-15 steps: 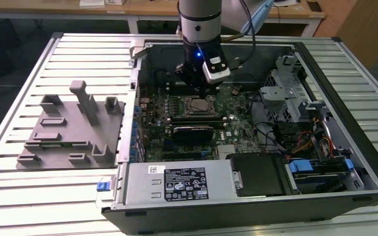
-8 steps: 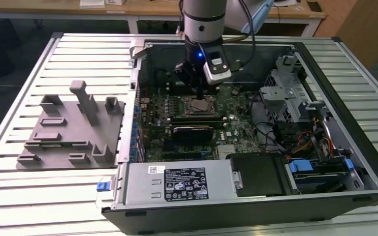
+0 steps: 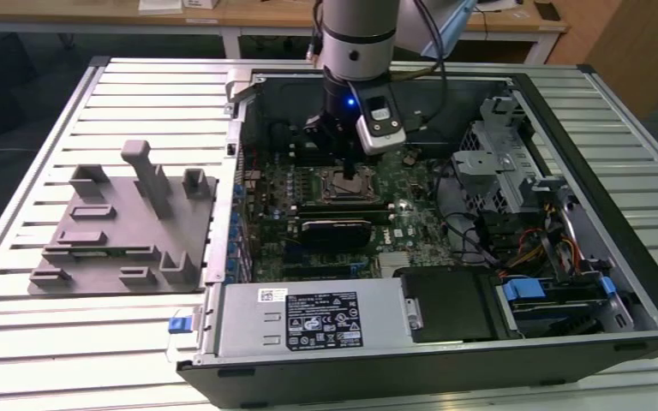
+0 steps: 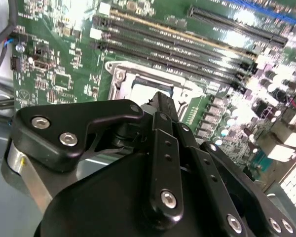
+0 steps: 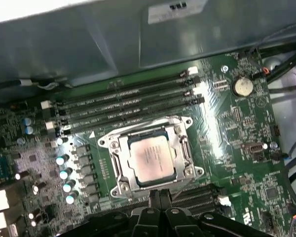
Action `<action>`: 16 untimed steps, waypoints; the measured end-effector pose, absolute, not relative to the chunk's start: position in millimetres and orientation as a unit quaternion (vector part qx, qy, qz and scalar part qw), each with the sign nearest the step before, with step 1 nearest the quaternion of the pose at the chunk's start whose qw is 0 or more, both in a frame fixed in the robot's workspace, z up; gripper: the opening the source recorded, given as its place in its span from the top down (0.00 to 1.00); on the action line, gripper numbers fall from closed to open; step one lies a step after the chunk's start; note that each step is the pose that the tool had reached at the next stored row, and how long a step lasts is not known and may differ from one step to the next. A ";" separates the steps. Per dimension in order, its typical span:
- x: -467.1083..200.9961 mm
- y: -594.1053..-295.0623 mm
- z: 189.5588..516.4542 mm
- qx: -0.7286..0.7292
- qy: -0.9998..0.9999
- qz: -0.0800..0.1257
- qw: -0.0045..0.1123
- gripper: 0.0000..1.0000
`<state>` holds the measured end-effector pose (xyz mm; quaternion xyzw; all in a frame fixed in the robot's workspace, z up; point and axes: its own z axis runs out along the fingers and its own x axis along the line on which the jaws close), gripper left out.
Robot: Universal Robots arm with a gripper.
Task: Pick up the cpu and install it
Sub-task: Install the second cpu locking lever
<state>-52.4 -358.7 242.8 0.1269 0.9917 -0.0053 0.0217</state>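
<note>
Jaws (image 5: 158, 197) closed, empty, just above the socket's (image 5: 119, 178) edge; cpu (image 5: 151, 159) seated inside.

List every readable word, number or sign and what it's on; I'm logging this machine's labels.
No text can be read.
Black label on the power supply, exterior view: print too small.
cpu top plate, first wrist view: marking too faint.
Sticker on the case wall, first wrist view: blurred.
</note>
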 end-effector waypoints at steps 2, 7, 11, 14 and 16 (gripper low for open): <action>-51.9 -362.3 242.8 0.127 0.992 -0.005 0.021 0.89; -51.2 -370.1 242.8 0.127 0.992 -0.006 0.020 0.89; -51.1 -375.2 242.6 0.127 0.992 -0.006 0.019 0.89; -51.1 -378.4 242.0 0.127 0.992 -0.006 0.019 0.89; -51.1 -379.2 241.3 0.127 0.992 -0.006 0.019 0.89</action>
